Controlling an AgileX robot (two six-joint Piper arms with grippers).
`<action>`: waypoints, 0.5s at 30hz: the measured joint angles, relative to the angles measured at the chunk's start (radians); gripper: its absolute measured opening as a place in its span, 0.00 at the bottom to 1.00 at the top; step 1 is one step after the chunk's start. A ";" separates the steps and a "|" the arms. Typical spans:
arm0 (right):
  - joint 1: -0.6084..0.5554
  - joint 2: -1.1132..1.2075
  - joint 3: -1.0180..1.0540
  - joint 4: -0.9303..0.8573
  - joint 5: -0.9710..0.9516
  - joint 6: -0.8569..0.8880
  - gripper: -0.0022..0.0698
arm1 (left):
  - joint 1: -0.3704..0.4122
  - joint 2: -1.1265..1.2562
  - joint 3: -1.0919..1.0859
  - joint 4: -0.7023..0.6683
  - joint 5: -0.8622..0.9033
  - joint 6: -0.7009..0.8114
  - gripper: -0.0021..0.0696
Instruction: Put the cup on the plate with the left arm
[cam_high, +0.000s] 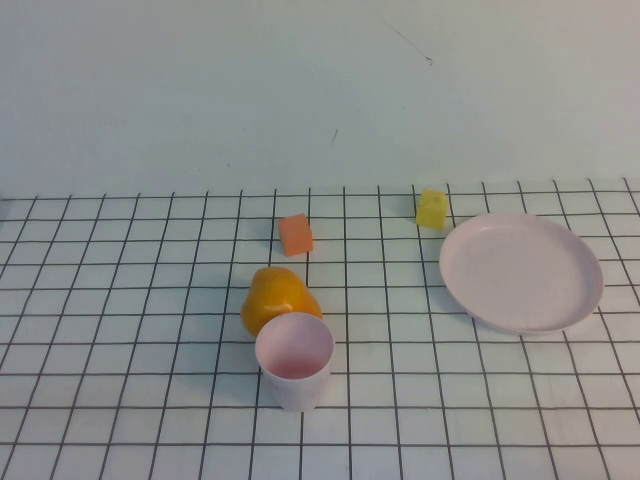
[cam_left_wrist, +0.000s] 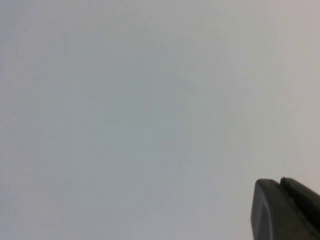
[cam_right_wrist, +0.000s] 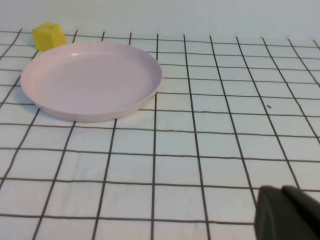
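Note:
The pale pink cup stands upright, mouth up, on the gridded table near the front middle. The empty pale pink plate lies to the right; it also shows in the right wrist view. Neither arm shows in the high view. My left gripper shows only as black fingertips pressed together, facing a blank pale surface, with nothing held. My right gripper is likewise shut and empty, low over the table some way from the plate.
An orange-yellow pear lies right behind the cup, touching it. An orange cube sits further back. A yellow cube stands just behind the plate's left rim, also in the right wrist view. A pale wall bounds the far table edge.

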 joint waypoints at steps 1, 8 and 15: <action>0.000 0.000 0.000 0.000 0.000 0.000 0.03 | 0.000 0.000 0.000 0.000 -0.042 0.000 0.03; 0.000 0.000 0.000 0.000 0.000 0.000 0.03 | 0.000 0.000 0.000 0.000 -0.202 0.000 0.03; 0.000 0.000 0.000 0.000 0.000 0.000 0.03 | 0.000 0.000 -0.034 -0.100 -0.119 -0.002 0.03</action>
